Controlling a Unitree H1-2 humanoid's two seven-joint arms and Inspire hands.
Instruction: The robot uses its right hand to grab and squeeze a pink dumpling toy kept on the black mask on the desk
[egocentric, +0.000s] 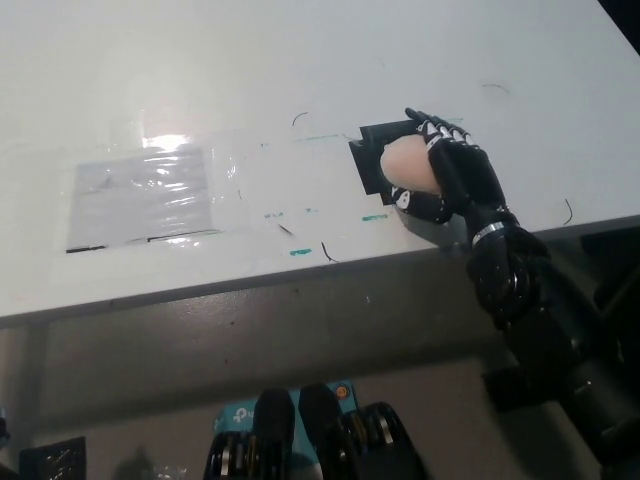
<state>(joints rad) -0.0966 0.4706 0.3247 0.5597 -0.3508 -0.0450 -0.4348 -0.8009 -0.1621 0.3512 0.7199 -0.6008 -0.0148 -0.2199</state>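
Observation:
A pale pink dumpling toy (408, 162) is held above a small black mask (372, 152) near the front right of the white desk. My black right hand (450, 175) is wrapped around the toy from its right side, fingers curled over the top and under the front, so it is shut on the toy. Part of the toy's right half is hidden by the hand. My white left hand is out of the picture.
The white desk (300, 70) has a shiny taped plastic sheet (145, 195) at the left, with green tape marks and thin pen lines in the middle. Its front edge (300, 280) runs just below the mask and my right forearm (530, 310) crosses it.

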